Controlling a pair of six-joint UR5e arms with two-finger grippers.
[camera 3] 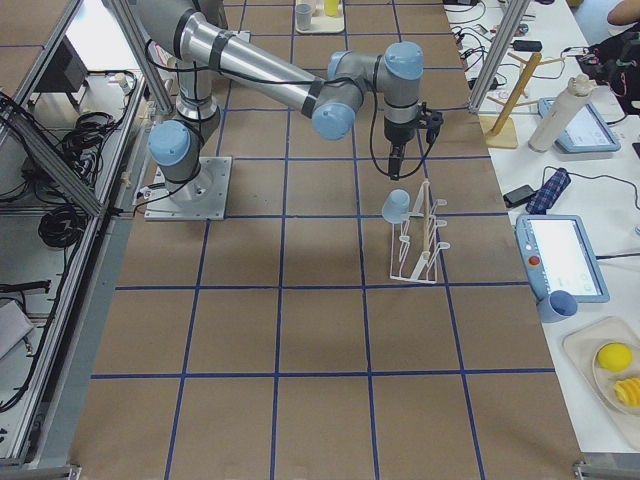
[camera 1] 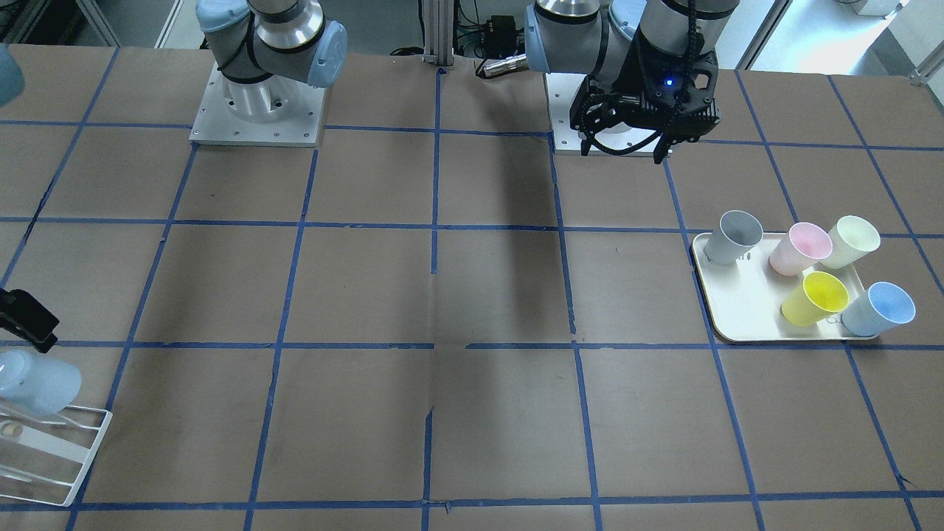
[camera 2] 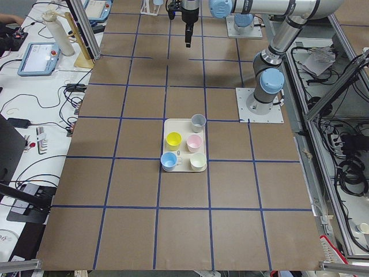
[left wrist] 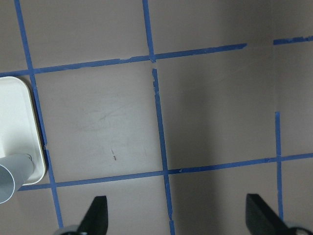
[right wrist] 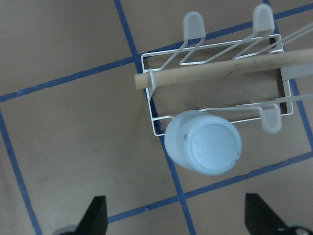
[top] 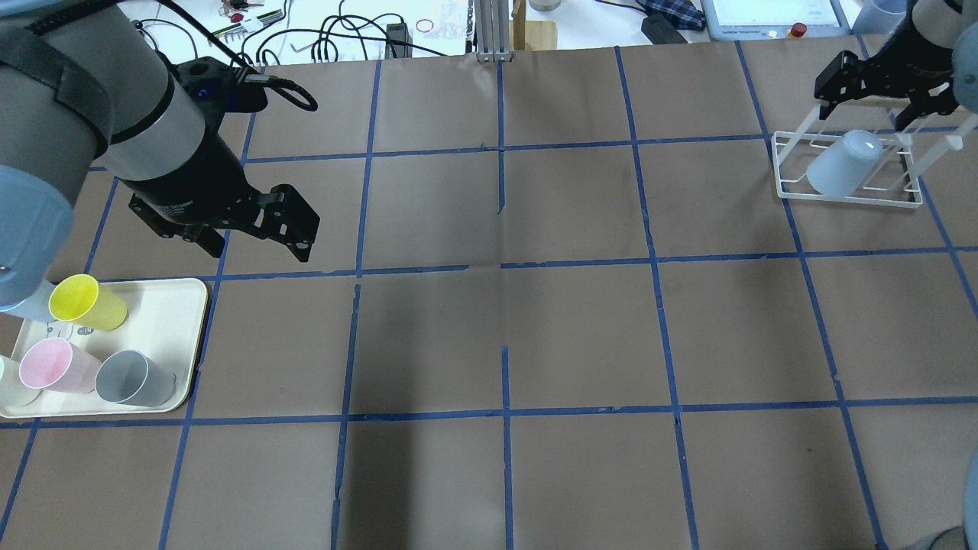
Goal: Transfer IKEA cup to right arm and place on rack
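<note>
Black fingertips of the right gripper frame the bottom of the right wrist view, spread wide with nothing between them. It is fully open and empty, hanging over the rack and touching neither the rack nor the cup. Just below sits the IKEA cup, pale blue, base up and tilted on a prong at one corner of the rack, with its body overhanging the frame there. It looks placed, so the step in hand is probably the retreat. To do it well, keep the jaws wide and lift straight up from the rack until the fingertips clear the tall slanted prongs, and only then swing away. Sideways drift toward the cup's corner is the risk. The cup looks lightly perched and overhangs the frame, so a brush from a finger could knock it off its prong. The left gripper is well apart from the rack, at the far end of the table from it, also open and holding nothing. It hovers near a cream tray with a yellow cup, a pink cup and a grey cup on it. I cannot tell how deep the cup sits on its prong.
</note>
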